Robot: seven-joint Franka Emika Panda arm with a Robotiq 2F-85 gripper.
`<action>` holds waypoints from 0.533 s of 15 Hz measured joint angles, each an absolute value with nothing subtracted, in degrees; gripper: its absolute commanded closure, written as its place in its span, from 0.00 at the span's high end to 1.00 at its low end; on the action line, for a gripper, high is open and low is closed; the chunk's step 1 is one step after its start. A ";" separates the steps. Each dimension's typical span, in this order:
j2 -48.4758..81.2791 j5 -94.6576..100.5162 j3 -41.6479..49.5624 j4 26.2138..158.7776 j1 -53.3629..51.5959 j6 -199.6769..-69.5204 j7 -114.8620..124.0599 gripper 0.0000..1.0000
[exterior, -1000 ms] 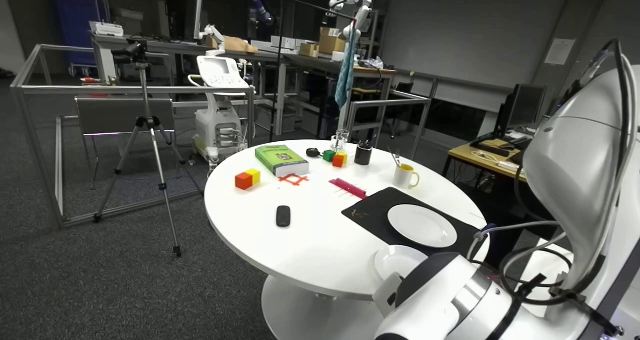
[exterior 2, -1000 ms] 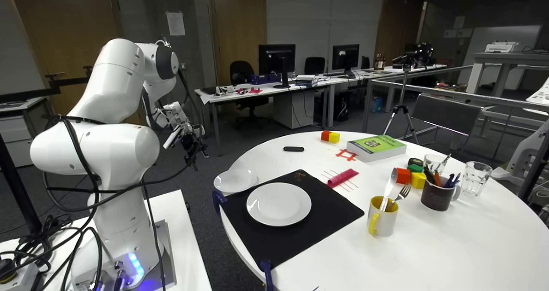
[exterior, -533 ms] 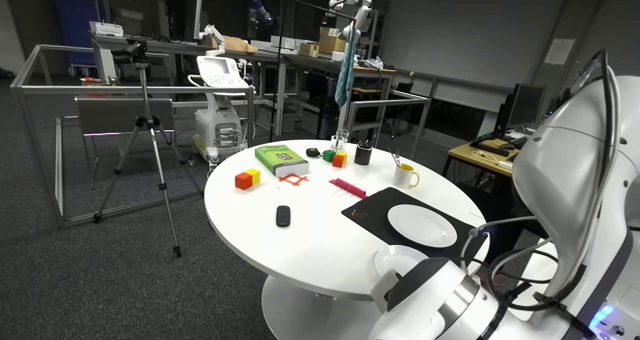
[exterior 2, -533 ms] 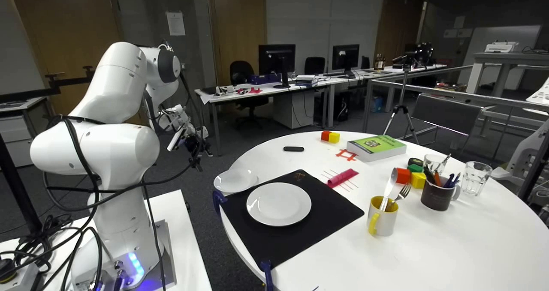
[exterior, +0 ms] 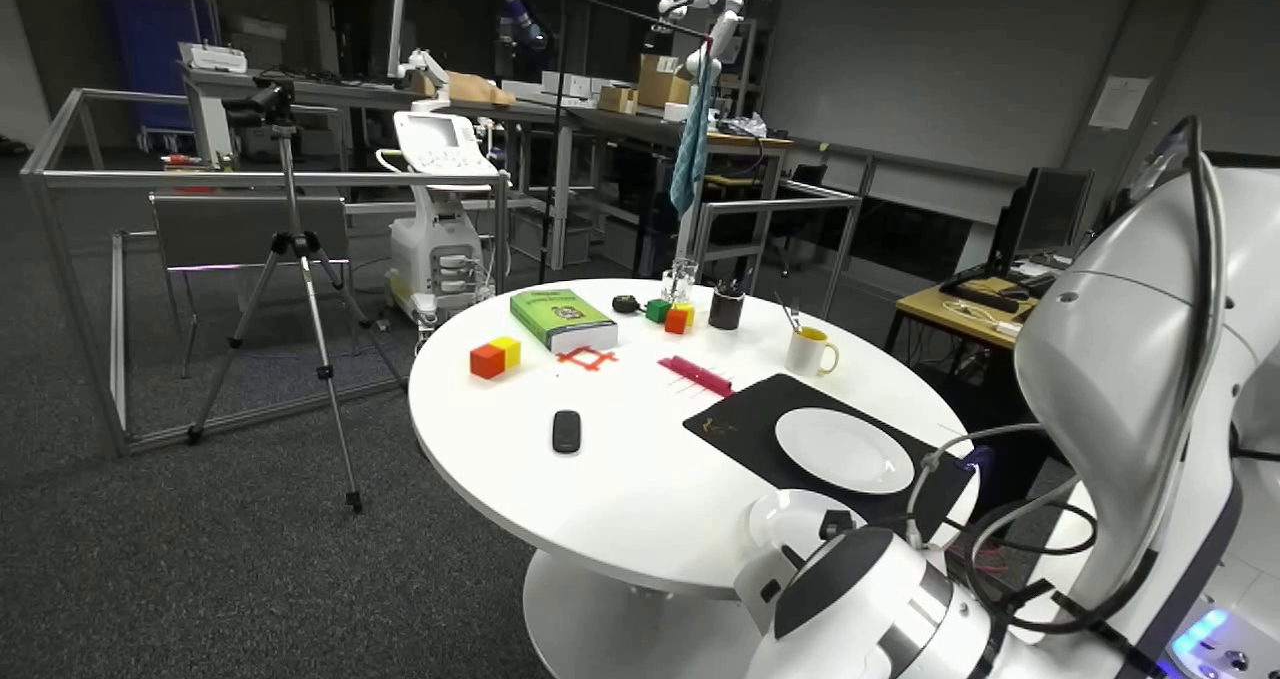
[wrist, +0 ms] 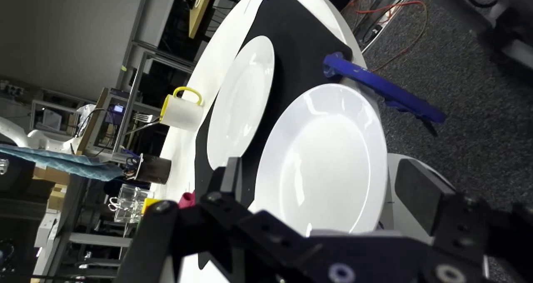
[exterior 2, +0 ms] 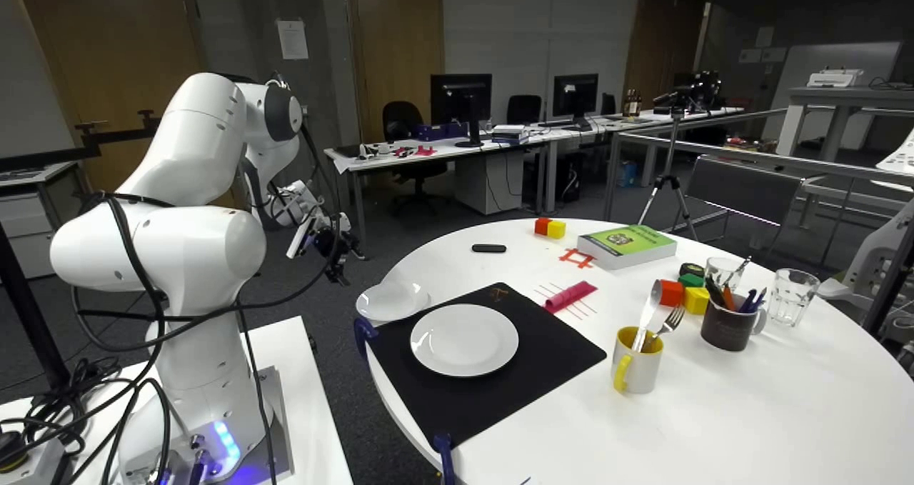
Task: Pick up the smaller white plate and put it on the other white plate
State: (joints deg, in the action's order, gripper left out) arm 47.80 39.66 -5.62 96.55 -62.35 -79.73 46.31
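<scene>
The smaller white plate point(exterior 2: 393, 301) lies at the table's edge on the robot's side, beside the black mat. It also shows in an exterior view point(exterior: 790, 515), partly hidden by the arm, and large in the wrist view point(wrist: 325, 158). The other white plate point(exterior 2: 464, 340) lies flat on the black mat; it shows in the wrist view point(wrist: 241, 99) too. My gripper point(wrist: 324, 181) is open and empty. Its fingers appear on either side of the smaller plate's near part in the wrist view, not touching it. In an exterior view the gripper point(exterior 2: 348, 265) hangs above and beside that plate.
Blue clamps point(wrist: 383, 85) point(exterior 2: 444, 456) stick out at the table edge by the black mat point(exterior 2: 528, 356). A yellow-white mug with cutlery point(exterior 2: 638, 360), a dark pen mug point(exterior 2: 728, 324), glasses, blocks and a green book point(exterior 2: 627, 246) stand farther across the table.
The arm has moved toward the table; the gripper has shifted slightly right and turned toward the smaller plate. A black gripper part now shows in front of that plate. Both plates are unmoved.
</scene>
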 measured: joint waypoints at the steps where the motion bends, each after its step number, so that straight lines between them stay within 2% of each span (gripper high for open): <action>1: 47.83 40.56 -5.62 96.78 -62.29 -80.02 46.31 1.00; 8: 49.04 47.77 -5.71 97.71 -61.23 -85.83 45.90 1.00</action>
